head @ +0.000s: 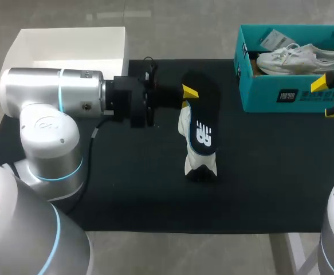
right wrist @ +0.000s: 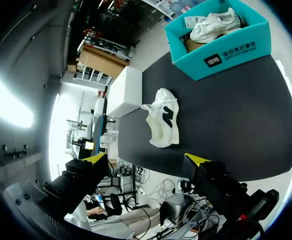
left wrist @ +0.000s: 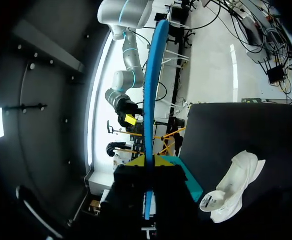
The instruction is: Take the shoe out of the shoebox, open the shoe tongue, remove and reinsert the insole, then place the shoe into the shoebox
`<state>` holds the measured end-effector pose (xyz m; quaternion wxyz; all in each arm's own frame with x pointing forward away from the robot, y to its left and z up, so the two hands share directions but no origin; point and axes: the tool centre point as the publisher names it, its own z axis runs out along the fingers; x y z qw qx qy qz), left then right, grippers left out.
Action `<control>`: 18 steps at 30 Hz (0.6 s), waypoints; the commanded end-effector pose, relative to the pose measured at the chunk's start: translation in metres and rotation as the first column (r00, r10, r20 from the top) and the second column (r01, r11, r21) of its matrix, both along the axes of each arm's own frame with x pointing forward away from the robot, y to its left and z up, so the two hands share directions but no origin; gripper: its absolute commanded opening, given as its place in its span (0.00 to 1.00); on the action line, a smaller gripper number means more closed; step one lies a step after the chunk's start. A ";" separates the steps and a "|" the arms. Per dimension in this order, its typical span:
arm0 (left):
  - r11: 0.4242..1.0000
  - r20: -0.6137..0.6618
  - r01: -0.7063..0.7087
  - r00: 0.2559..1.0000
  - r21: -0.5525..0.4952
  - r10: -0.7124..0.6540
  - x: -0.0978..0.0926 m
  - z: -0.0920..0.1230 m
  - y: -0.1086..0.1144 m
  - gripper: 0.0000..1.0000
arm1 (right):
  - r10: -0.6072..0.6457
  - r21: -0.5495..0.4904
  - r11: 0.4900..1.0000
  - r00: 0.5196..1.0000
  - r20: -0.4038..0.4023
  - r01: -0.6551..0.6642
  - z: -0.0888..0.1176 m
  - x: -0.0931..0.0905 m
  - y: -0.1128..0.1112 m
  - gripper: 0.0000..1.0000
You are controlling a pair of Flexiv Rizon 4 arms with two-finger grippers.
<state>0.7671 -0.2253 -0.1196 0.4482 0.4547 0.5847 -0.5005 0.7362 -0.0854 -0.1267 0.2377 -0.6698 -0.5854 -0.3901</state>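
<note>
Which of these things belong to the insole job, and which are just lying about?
In the job: insole, held in the left gripper; shoe on the table; shoebox.
Lying about: white box; second shoe inside the shoebox; right gripper, open and empty.

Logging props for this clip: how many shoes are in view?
2. One white shoe lies on the black table, near its middle. The second shoe sits inside the teal shoebox at the table's far right corner. The box walls may hide more.
</note>
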 end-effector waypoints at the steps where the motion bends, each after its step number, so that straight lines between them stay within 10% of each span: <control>1: 1.000 0.000 -0.001 1.000 0.006 0.001 0.000 0.002 0.000 0.00 | 0.009 -0.005 1.000 0.999 -0.036 -0.009 0.002 -0.010 -0.009 1.00; 18: 1.000 -0.006 -0.028 1.000 -0.006 0.028 0.001 0.004 0.000 0.00 | 0.019 0.006 1.000 0.998 -0.065 -0.019 -0.003 -0.012 -0.010 1.00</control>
